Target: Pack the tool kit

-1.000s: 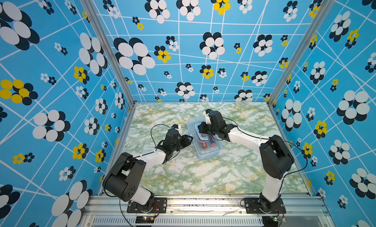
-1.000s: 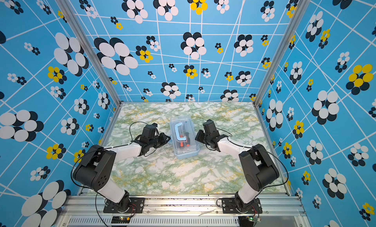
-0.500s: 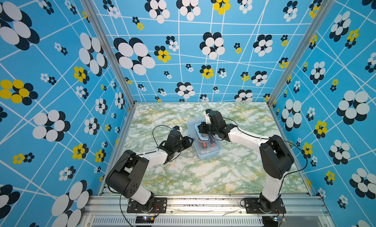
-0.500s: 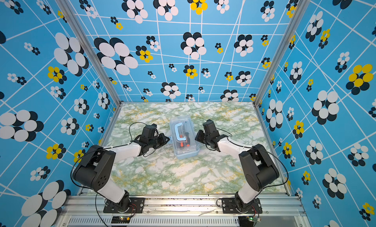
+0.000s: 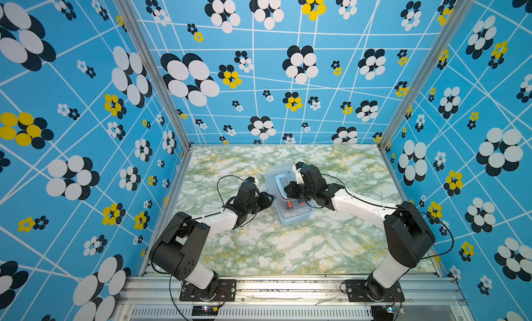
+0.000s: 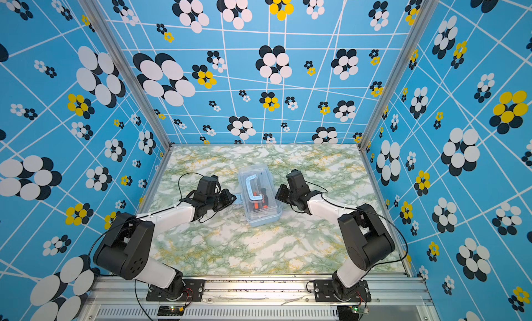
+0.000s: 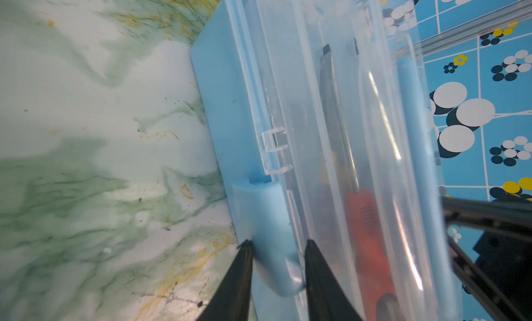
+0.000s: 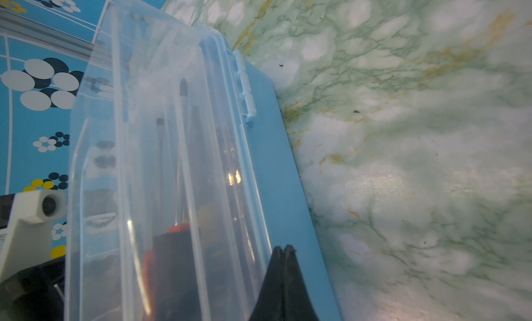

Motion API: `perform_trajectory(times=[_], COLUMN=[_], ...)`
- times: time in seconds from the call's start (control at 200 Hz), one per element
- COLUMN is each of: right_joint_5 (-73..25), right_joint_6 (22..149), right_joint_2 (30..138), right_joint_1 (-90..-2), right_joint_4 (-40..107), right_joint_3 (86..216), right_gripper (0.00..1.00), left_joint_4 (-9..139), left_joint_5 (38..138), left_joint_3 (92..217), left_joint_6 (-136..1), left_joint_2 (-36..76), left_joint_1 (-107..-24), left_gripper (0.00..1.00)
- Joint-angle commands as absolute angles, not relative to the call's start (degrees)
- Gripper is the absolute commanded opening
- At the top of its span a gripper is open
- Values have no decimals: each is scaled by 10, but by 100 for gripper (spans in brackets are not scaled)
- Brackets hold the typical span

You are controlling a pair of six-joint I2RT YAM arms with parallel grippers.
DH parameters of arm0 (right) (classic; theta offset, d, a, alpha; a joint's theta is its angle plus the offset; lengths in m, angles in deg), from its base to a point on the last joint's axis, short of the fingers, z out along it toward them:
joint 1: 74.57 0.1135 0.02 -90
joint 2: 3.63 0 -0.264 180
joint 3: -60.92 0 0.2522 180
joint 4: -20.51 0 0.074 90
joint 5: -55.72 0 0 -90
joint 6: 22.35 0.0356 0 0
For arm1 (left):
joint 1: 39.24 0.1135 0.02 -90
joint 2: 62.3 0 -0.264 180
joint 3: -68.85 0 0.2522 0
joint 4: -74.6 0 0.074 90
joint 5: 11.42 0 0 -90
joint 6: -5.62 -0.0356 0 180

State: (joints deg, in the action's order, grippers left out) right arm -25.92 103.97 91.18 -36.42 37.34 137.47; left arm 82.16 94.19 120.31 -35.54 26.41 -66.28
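Note:
The tool kit (image 5: 293, 216) (image 6: 263, 210) is a translucent light-blue box lying mid-table with its clear lid down and blue handle (image 6: 252, 187) on top. Through the lid I see an orange-black screwdriver (image 7: 365, 233) (image 8: 172, 247) and dark tool shafts. My left gripper (image 5: 270, 200) (image 6: 234, 198) (image 7: 277, 243) is at the box's left side, its two fingers closed on the blue latch (image 7: 264, 233). My right gripper (image 5: 286, 190) (image 6: 277, 193) (image 8: 284, 249) is shut and empty, with its tips in the air above the box's hinge-side rim, near the hinge (image 8: 244, 86).
The marbled green table (image 5: 288, 247) shows nothing else loose on it. Blue flowered walls with metal corner posts (image 5: 161, 98) close in the left, back and right. Both arm bases stand on the rail at the front edge (image 5: 288, 288).
The left arm has stayed still beside the box. The box has not moved, but the right arm has.

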Motion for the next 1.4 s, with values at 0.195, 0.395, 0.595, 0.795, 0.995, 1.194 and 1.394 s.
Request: perform_trajectory(times=[0.195, 0.395, 0.595, 0.795, 0.995, 1.194, 1.394], right_joint_5=[-392, -343, -293, -246, -236, -237, -234], right_joint_6=[1088, 1070, 1073, 1102, 1125, 1124, 1116], right_joint_2=[844, 904, 953, 961, 917, 891, 899], right_joint_1=[-441, -461, -461, -461, -458, -451, -451], right_joint_4=[437, 410, 366, 324, 310, 325, 328], right_joint_3=[1290, 1294, 1307, 1289, 1258, 1255, 1256], right_gripper=[9, 10, 8, 7, 6, 6, 6], left_joint_4=[791, 773, 779, 789, 791, 786, 790], left_joint_5=[926, 921, 930, 945, 959, 975, 994], left_joint_3=[1214, 1214, 1221, 1242, 1256, 1263, 1266], left_joint_6=[-368, -375, -377, -380, -383, -391, -388], left_joint_2=[246, 238, 260, 294, 303, 313, 316], left_joint_1=[-643, -635, -632, -626, -617, -614, -614], left_gripper=[32, 32, 32, 27, 15, 14, 21])
